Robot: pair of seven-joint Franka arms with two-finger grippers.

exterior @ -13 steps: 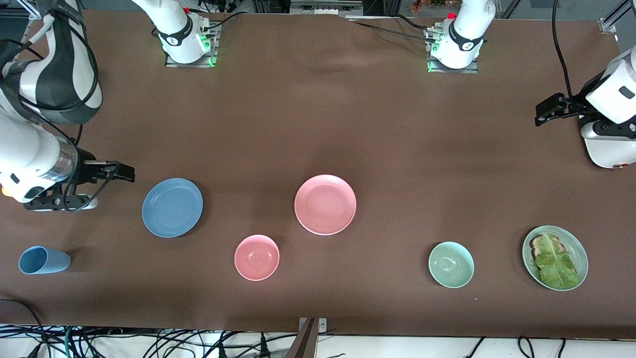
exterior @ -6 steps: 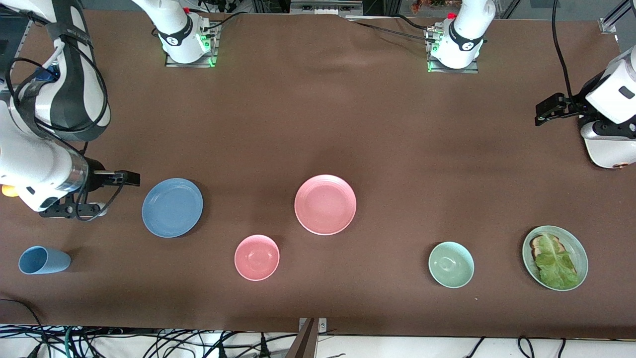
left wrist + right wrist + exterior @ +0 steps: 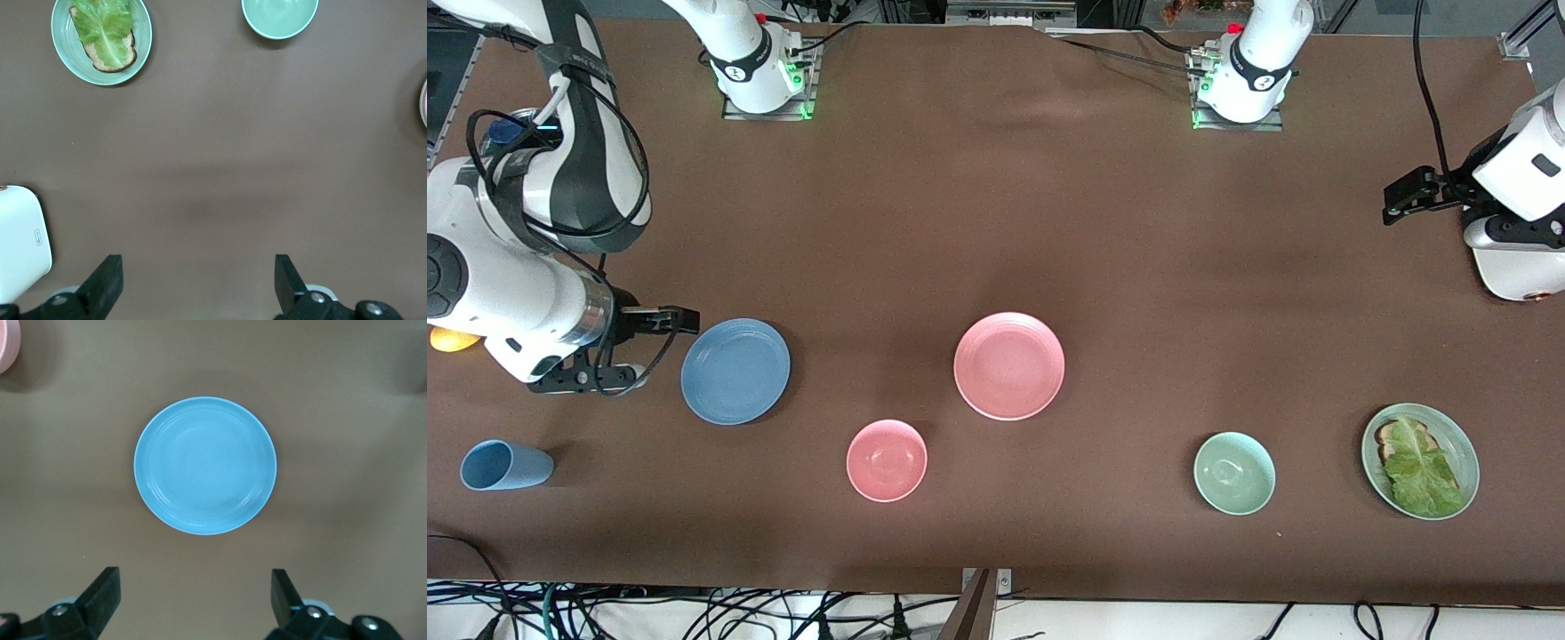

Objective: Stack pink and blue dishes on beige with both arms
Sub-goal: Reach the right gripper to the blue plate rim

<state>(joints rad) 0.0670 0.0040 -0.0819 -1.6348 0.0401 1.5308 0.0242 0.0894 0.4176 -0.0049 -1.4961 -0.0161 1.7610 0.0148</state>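
The dusty blue plate [image 3: 735,371] [image 3: 205,465] lies flat toward the right arm's end of the table. The pink plate [image 3: 1009,365] lies near the table's middle. No beige plate shows in any view. My right gripper [image 3: 676,318] [image 3: 193,593] hangs open and empty over bare table just beside the blue plate's rim. My left gripper [image 3: 1400,197] [image 3: 199,280] waits open and empty over bare table at the left arm's end.
A small pink bowl [image 3: 887,460] and a pale green bowl [image 3: 1234,473] [image 3: 279,15] sit nearer the front camera. A green plate with toast and lettuce [image 3: 1420,460] [image 3: 101,40], a tipped blue cup [image 3: 505,465] and a yellow object [image 3: 452,339] are there too.
The right arm has edged its gripper slightly toward the blue plate and lowered it a little. The left arm has stayed still. No dish has moved.
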